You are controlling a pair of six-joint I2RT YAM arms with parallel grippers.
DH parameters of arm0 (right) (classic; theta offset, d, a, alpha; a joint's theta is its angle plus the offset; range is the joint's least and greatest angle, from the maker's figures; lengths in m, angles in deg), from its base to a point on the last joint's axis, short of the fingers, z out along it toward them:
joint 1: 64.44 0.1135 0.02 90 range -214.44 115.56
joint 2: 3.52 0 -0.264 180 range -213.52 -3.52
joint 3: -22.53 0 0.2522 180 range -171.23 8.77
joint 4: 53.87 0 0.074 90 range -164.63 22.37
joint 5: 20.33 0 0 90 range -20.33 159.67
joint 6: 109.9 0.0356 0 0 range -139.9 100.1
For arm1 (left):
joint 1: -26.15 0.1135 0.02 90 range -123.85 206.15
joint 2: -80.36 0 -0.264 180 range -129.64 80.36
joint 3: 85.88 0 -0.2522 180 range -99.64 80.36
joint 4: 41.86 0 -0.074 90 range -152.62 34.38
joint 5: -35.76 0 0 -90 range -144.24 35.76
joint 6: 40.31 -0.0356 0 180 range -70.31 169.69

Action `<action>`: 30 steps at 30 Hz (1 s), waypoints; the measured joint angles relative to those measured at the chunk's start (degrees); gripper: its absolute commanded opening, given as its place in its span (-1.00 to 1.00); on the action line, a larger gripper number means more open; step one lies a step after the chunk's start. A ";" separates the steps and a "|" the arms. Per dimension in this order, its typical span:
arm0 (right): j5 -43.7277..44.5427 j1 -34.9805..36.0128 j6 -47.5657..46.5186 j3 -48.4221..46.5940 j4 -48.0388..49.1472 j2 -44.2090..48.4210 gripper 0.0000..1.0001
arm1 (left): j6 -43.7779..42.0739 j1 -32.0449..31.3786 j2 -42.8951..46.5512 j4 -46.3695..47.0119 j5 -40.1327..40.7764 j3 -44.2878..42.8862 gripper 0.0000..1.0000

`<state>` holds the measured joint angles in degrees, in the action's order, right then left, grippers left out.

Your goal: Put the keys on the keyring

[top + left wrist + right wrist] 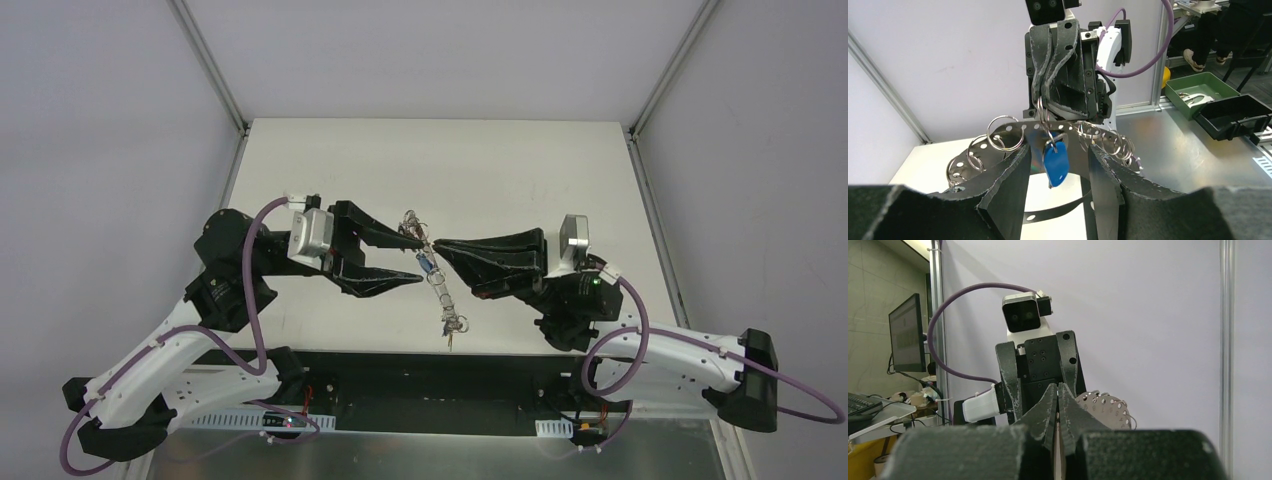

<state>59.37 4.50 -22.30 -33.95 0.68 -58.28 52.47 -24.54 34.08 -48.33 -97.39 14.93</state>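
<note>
While the right claw (1043, 106) is clenched on a ring of the keyring (1008, 128), mid-frame, the left claw (1054, 150) stands parted around the dangling blue key (1055, 164). One key seems threaded, others unseen, above the counter (520, 170).

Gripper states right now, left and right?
Left gripper: open, fingers either side of the blue key.
Right gripper: shut, pinching a ring on the keyring.

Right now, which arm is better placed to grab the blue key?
Left, probably. The left gripper has its jaws apart on either side of the blue key. The right gripper is shut on the keyring above it, so it is busy.
</note>
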 measured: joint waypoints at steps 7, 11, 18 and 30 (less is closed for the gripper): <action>0.00 0.00 0.02 0.00 -0.02 -1.25 -1.00 | 0.00 0.00 -0.04 0.55 0.22 -0.31 -0.09; 0.00 0.00 0.02 0.00 0.00 -1.46 -1.00 | 0.00 0.00 -0.04 0.63 0.20 -0.48 -0.10; 0.00 0.00 0.00 0.00 0.00 -1.88 -1.00 | 0.00 0.00 -0.04 0.63 0.20 -0.50 -0.19; -0.17 0.09 0.02 0.00 0.02 -2.19 -1.00 | 0.15 0.00 -0.22 0.68 0.26 -0.55 -0.69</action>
<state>59.19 4.59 -22.27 -33.95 0.70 -60.46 52.63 -24.54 33.86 -47.66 -97.13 14.38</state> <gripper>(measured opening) 0.006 0.198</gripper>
